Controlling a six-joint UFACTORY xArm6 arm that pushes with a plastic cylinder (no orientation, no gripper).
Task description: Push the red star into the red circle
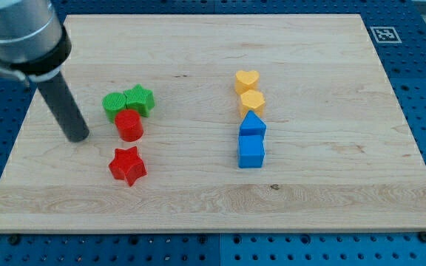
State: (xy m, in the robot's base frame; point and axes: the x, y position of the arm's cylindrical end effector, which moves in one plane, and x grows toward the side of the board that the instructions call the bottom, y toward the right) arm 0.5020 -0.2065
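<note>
The red star (128, 165) lies on the wooden board at the view's lower left. The red circle (129, 125) stands just above it, with a small gap between them. My tip (77, 137) rests on the board to the left of both, roughly level with the red circle and about a block's width away from it. The rod slants up to the view's top left.
A green circle (114, 106) and a green star (140, 100) touch the red circle's upper side. To the right stands a column: yellow heart (247, 80), yellow hexagon (251, 103), blue triangle, blue cube (251, 151). The board's left edge (9, 159) is near my tip.
</note>
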